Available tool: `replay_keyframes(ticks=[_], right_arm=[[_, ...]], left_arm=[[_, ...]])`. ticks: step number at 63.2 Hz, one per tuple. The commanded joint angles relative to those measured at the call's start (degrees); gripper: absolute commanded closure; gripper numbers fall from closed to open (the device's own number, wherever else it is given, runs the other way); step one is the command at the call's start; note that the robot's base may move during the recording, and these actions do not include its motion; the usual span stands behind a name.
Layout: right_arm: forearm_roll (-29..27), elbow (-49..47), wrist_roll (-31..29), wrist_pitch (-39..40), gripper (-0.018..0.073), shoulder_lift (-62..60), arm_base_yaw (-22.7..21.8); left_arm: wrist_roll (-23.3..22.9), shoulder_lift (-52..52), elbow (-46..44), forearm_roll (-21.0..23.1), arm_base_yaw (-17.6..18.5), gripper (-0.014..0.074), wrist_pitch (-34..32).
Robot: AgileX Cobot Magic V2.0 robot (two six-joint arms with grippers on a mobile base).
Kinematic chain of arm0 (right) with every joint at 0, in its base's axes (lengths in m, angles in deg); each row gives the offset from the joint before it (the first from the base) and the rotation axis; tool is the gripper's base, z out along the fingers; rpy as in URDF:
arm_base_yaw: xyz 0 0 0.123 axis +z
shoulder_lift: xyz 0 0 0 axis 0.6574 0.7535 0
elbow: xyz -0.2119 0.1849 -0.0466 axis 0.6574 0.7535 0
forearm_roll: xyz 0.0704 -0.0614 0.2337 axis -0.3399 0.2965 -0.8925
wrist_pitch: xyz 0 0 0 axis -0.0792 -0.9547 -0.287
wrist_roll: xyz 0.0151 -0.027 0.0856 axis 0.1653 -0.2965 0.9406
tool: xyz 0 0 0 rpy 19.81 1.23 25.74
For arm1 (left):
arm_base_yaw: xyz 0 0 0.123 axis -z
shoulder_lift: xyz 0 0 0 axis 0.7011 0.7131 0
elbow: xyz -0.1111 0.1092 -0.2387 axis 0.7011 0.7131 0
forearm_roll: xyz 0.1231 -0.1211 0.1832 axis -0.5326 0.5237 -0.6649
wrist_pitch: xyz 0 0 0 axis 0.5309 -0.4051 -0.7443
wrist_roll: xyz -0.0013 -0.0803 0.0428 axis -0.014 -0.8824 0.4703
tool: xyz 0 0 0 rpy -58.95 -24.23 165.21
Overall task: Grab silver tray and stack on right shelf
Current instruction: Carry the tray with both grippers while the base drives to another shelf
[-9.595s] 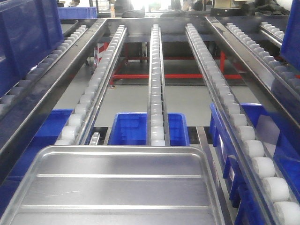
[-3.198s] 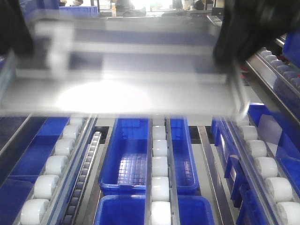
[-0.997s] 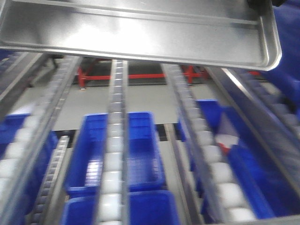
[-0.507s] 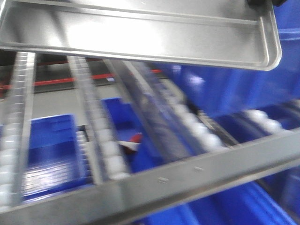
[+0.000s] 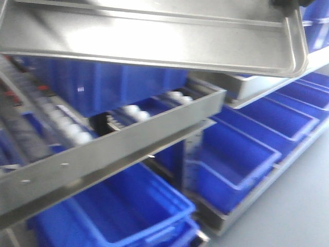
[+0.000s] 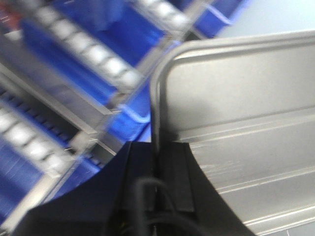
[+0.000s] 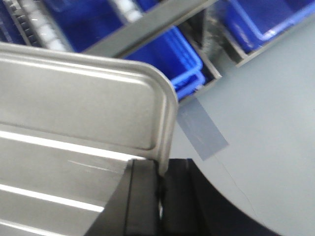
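Observation:
I hold the silver tray (image 5: 154,41) up across the top of the front view, seen from underneath. Its ribbed floor shows in the left wrist view (image 6: 236,98) and the right wrist view (image 7: 74,108). My left gripper (image 6: 158,162) is shut on the tray's left rim. My right gripper (image 7: 160,177) is shut on its right rim. A dark bit of the right gripper (image 5: 285,2) shows at the tray's top right corner. Below the tray runs the right shelf (image 5: 118,149), its wide steel front bar slanting across, with white rollers (image 5: 133,110) behind it. The tray hangs apart from it.
Blue bins (image 5: 118,216) sit under the shelf bar, with more blue bins (image 5: 241,154) in a row to the right. Another steel edge (image 5: 257,85) lies further right. Grey floor (image 5: 308,195) is at lower right, with a tape patch (image 7: 202,128).
The tray, first lying on the rollers, is lifted and held high. The view has swung right: roller lanes slid left, and the steel front bar, bins and floor came in.

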Motion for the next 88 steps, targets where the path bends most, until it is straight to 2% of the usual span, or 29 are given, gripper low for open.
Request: replay_keyframes(ticks=[1, 88], right_arm=[[3.58, -2.12, -1.01, 1.45, 0.0503, -1.23, -0.38], [3.58, -2.12, -1.01, 1.45, 0.0503, -1.23, -0.38]], left_arm=[[0.52, -1.10, -1.73, -3.76, 0.26, 0.0697, 1.25], [0.52, -1.10, -1.73, -3.76, 0.26, 0.0697, 1.25]])
